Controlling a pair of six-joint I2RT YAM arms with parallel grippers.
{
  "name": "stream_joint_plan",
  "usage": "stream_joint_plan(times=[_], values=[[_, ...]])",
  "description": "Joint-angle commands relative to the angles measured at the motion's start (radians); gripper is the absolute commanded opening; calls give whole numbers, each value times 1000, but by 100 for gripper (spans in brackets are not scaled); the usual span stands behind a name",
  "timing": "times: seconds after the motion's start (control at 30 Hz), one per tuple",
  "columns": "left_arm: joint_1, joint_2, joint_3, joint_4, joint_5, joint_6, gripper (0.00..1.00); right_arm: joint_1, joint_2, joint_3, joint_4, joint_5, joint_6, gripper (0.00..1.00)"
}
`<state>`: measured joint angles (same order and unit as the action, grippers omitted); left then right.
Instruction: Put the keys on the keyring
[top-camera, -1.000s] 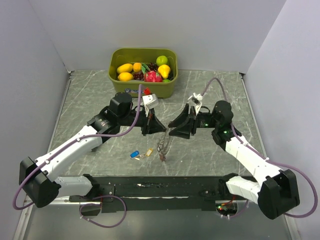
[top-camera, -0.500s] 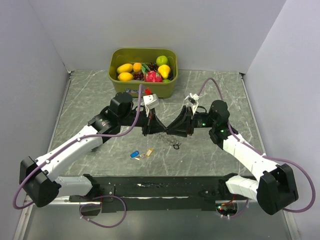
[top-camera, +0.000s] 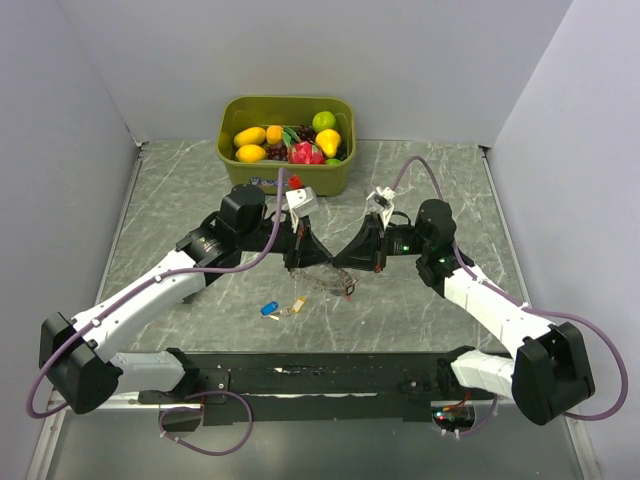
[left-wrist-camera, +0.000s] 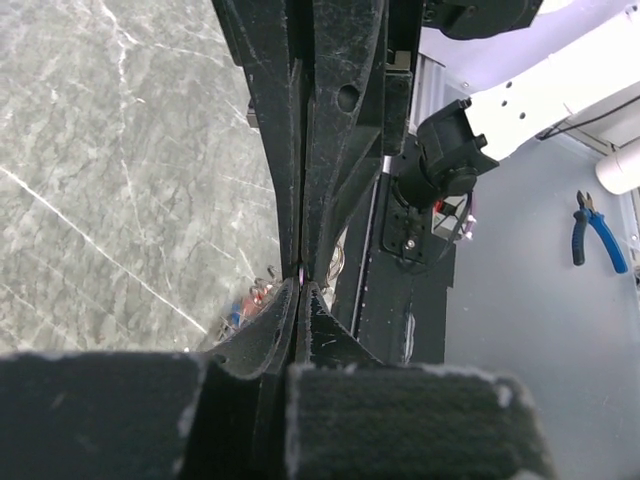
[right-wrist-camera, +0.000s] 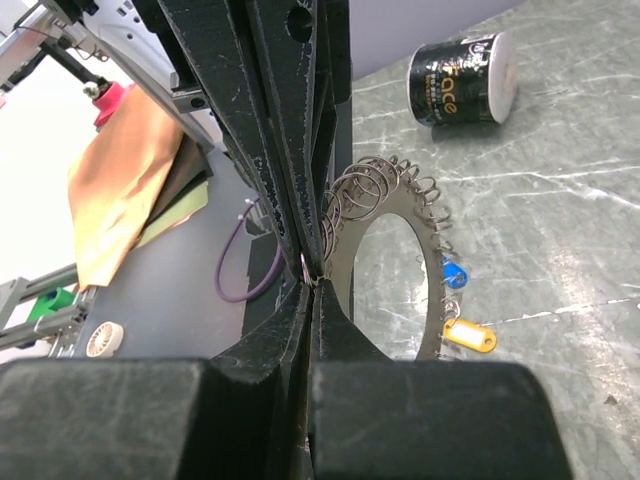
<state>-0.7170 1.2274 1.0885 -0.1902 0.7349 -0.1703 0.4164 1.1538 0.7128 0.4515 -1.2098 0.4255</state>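
So both the left gripper (top-camera: 307, 263) and right gripper (top-camera: 343, 267) have their jaws pinched fully together, tip to tip, on the keyring (right-wrist-camera: 372, 190). We see it strung left-right between them, above the bench (top-camera: 410, 322). Keys (top-camera: 270, 309) lie near-left of that. The black can (right-wrist-camera: 460, 78) reads "face".

Soft, even light from above fills the overhead view, and the arms cast only faint, diffuse shadows on the marble table (top-camera: 170, 200). In the wrist views the left gripper (left-wrist-camera: 302, 282) and right gripper (right-wrist-camera: 312, 275) look dark, their nearest parts blurred along the bottom edge.
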Motion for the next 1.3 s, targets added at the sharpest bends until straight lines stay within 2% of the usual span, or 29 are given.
stream_joint_plan(times=[0.0,0.07,0.1,0.17,0.2,0.33,0.43,0.47,0.6,0.7,1.0,1.27], values=[[-13,-54,17,116,-53,-32,19,7,-35,31,29,47,-4,0],[-12,-84,1,139,-101,-46,32,5,-43,17,61,65,19,0],[-12,-113,-7,171,-173,-72,39,5,-52,11,72,73,36,0],[-12,-146,-39,202,-227,-90,47,7,-62,-12,122,96,58,0],[-10,-181,-51,228,-250,-110,55,5,-72,-18,131,108,73,0],[-6,-241,-104,300,-279,-143,68,7,-114,-65,177,180,96,0],[2,-243,-113,313,-215,-159,70,5,-158,-94,187,253,102,0],[4,-238,-114,328,-154,-163,70,7,-167,-104,197,285,108,0],[8,-206,-137,386,-66,-218,67,7,-224,-150,300,351,169,0],[13,-203,-191,512,0,-288,66,5,-259,-182,345,394,206,0],[33,-143,-279,736,107,-426,70,7,-298,-194,381,409,248,0],[36,-80,-297,885,130,-491,70,7,-293,-199,418,386,277,0]])
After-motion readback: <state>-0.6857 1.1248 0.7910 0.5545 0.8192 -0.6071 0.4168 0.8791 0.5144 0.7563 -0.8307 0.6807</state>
